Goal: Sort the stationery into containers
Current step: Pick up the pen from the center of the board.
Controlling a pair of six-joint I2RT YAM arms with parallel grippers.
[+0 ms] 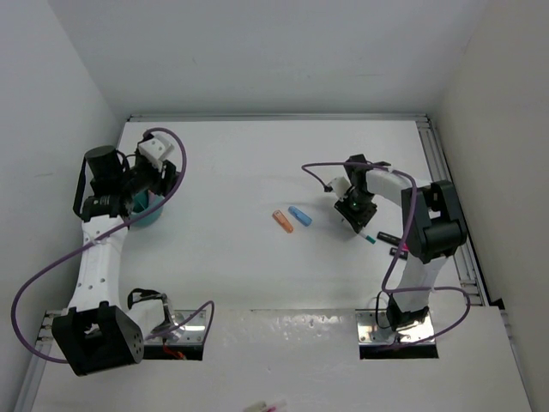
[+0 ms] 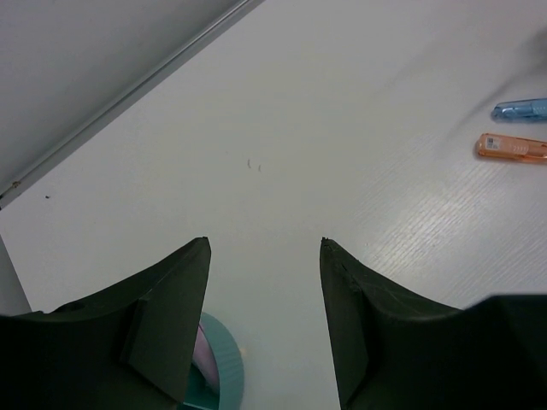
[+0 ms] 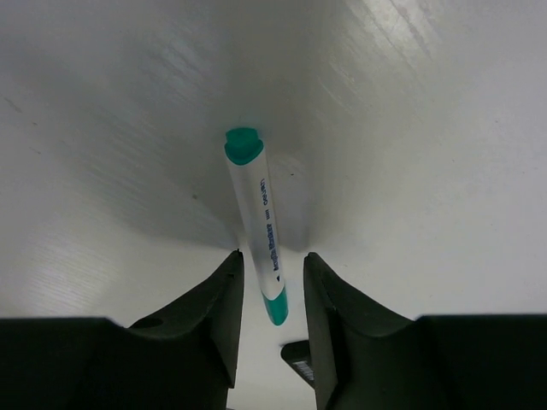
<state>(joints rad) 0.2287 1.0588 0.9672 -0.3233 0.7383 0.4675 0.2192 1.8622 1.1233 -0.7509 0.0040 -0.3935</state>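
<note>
A white marker with teal ends (image 3: 259,224) lies on the table, its near end between my right gripper's (image 3: 273,254) open fingers, a gap showing on each side. In the top view that gripper (image 1: 353,221) hangs over the marker (image 1: 368,239). An orange highlighter (image 1: 283,221) and a blue highlighter (image 1: 299,215) lie side by side mid-table. My left gripper (image 2: 265,241) is open and empty, just above and beside the teal cup (image 2: 224,369), which holds a lilac item (image 2: 201,357). The cup (image 1: 155,215) stands at the far left.
A black marker with a pink end (image 1: 393,242) lies right of the teal-ended one, by the right arm. Purple cables loop around both arms. Two small pens (image 1: 266,405) lie on the near ledge. A rail (image 1: 448,184) runs along the table's right edge.
</note>
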